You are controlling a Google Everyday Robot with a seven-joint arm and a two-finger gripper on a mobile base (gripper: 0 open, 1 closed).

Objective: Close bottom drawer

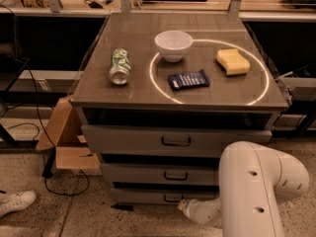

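Note:
The bottom drawer [143, 195] is the lowest, slimmest grey front of the cabinet, with a small dark handle [171, 199] at its centre. Its front stands about in line with the middle drawer [148, 174] above it. My gripper [184, 207] is low near the floor, at the end of the white arm [256, 191], right against the bottom drawer front just right of the handle. The arm's big white elbow hides the right part of the lower drawers.
On the cabinet top lie a tipped can [119, 66], a white bowl [173, 44], a dark blue packet [188, 79] and a yellow sponge [232, 61]. A cardboard box [64, 137] stands left of the cabinet, with a cable [64, 189] and a white shoe [15, 202] on the floor.

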